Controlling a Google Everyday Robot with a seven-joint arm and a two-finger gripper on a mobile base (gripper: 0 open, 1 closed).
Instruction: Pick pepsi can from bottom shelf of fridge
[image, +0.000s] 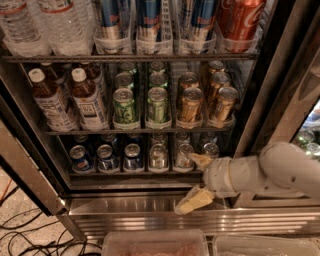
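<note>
Gripper was wide open, empty, low at the bottom shelf's right end. Pepsi can sat well left, beyond silver cans. Best to shift left, then straddle it squarely.

The fridge interior is dimly and warmly lit, so that the can tops are picked out by small highlights while the depths behind them are lost in shadow. A broad glare is spread over the steel sill below the bottom shelf. The gripper, held with fingers apart just before that shelf's right end, is brightly caught, and its pale arm is more dully lit
</note>
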